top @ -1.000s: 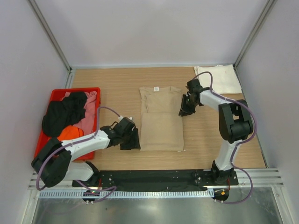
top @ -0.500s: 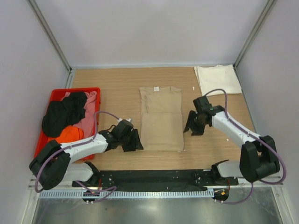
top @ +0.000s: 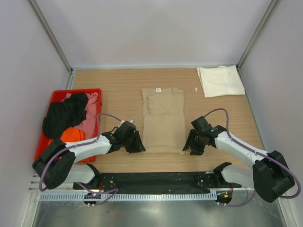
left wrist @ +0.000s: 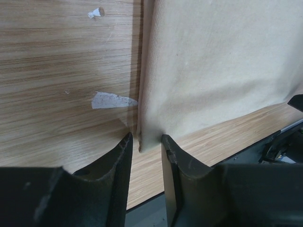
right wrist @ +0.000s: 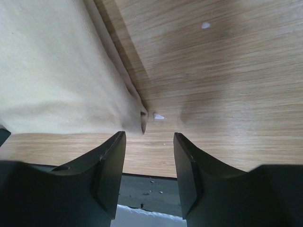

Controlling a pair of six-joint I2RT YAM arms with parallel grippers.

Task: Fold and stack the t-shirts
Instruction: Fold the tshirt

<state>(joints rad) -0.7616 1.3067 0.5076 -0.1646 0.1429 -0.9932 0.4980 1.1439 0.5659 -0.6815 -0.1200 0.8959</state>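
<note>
Tan shirt [top: 163,120] lies flat in the middle of the table [top: 118,90], collar at the far end, its sides turned in so it forms a narrow rectangle with a cross fold line about halfway down. The left gripper [top: 140,145] sits low at the shirt's near left corner. In the left wrist view its fingers [left wrist: 124,156] stand a narrow way apart with the very corner of the cloth [left wrist: 213,71] lying in the gap between them, and a sliver of wood shows between cloth and left finger, so nothing is clamped. A pale chip [left wrist: 113,100] marks the wood just beside that edge. The right gripper [top: 188,145] sits at the near right corner. In the right wrist view its jaws are about half open, the cloth's corner [right wrist: 52,71] ends just ahead of the left finger [right wrist: 111,156], and bare wood fills the rest of the gap. A cream shirt [top: 220,80] lies folded at the far right corner, well apart from both arms. At the left, a red bin [top: 71,91] holds a black shirt [top: 64,116] heaped over a pink shirt [top: 90,118], with an orange shirt [top: 71,135] at its near end.
</note>
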